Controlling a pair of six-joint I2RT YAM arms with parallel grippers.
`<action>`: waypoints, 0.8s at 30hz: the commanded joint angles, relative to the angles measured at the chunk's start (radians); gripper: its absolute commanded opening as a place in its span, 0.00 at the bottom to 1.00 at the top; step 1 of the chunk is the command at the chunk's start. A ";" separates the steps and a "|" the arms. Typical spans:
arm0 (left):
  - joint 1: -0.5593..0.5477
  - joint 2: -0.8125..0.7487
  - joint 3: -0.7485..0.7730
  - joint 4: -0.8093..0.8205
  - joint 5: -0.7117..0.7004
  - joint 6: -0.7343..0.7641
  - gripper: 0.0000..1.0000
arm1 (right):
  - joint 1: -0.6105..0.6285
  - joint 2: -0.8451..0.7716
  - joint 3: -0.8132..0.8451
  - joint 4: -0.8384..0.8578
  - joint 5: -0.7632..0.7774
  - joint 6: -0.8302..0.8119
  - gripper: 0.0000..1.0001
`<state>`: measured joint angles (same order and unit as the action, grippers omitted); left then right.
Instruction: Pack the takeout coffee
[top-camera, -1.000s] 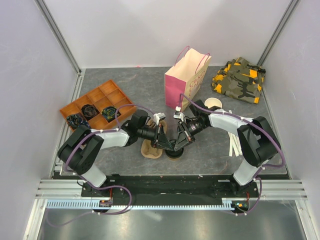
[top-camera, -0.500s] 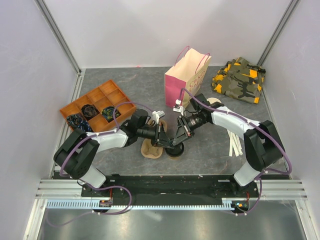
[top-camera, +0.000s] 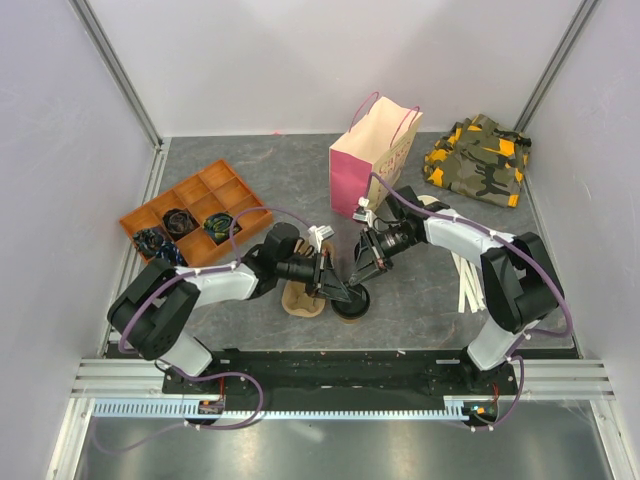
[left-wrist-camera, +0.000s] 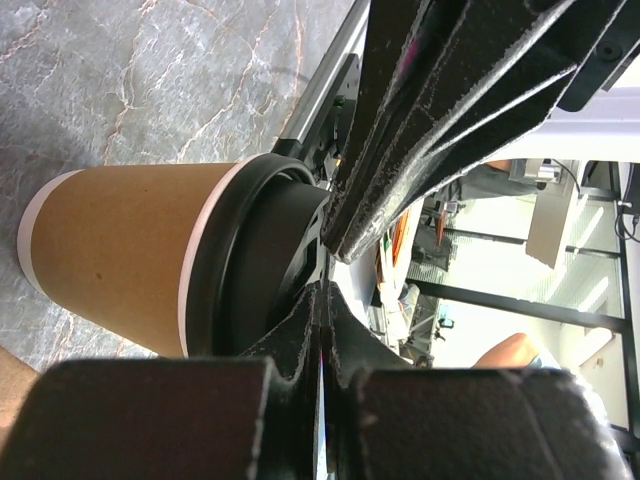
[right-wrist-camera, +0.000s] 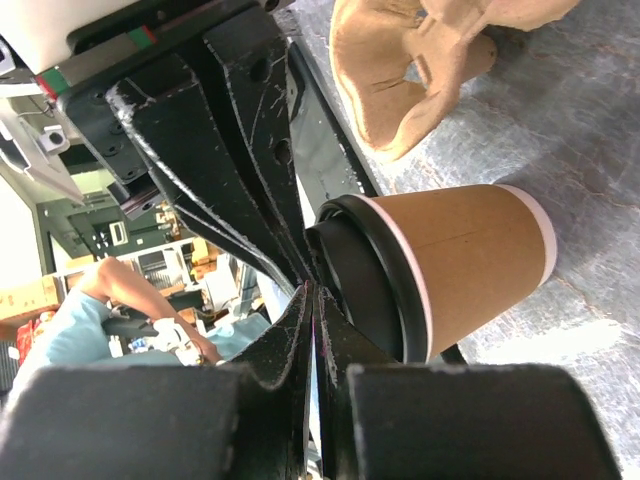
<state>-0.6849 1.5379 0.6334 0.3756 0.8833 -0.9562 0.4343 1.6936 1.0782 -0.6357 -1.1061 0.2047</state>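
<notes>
1. The takeout coffee (top-camera: 351, 305) stands upright on the grey table (top-camera: 260, 170) at the near edge of the work area, at 6 o'clock from the table's centre. Its black lid (left-wrist-camera: 250, 270) is seated on the tan paper wall.

2. The left gripper (top-camera: 338, 291) reaches the cup from its 10 o'clock. In the left wrist view its fingers (left-wrist-camera: 300, 330) lie closed against each other, with only a thin slit between them. The tips rest on the lid's top face and clasp nothing.

3. The right gripper (top-camera: 358, 283) reaches the cup from its 1 o'clock. In the right wrist view its fingers (right-wrist-camera: 335, 340) are likewise pressed together with no gap, and the tips meet the lid beside the left gripper's tips. Neither gripper encloses the cup wall.

4. A moulded pulp cup carrier (top-camera: 300, 300) lies flat just beside the cup at its 9 o'clock, partly under the left arm.

5. White flat sticks (top-camera: 467, 285) lie at the cup's 3 o'clock, well apart from it, near the right arm.

6. An orange divided tray (top-camera: 213, 183) sits at 10 o'clock. Three of its compartments hold dark items too small to identify.

7. A pink paper gift bag (top-camera: 352, 180) stands upright and open at the cup's 12 o'clock, behind the right gripper.

8. A camouflage cloth (top-camera: 478, 160) lies at 1 o'clock, in the far right corner.
</notes>
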 joint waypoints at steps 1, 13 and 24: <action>-0.004 -0.045 -0.012 0.063 -0.009 -0.036 0.02 | 0.000 -0.015 0.023 0.007 -0.051 -0.025 0.08; -0.067 -0.084 -0.041 0.105 -0.049 -0.119 0.02 | 0.001 -0.063 0.009 0.002 -0.061 0.010 0.09; -0.077 -0.018 -0.078 0.077 -0.095 -0.124 0.02 | 0.017 -0.057 -0.075 0.036 -0.049 0.018 0.09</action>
<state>-0.7593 1.4963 0.5686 0.4339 0.8196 -1.0607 0.4423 1.6630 1.0382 -0.6384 -1.1366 0.2173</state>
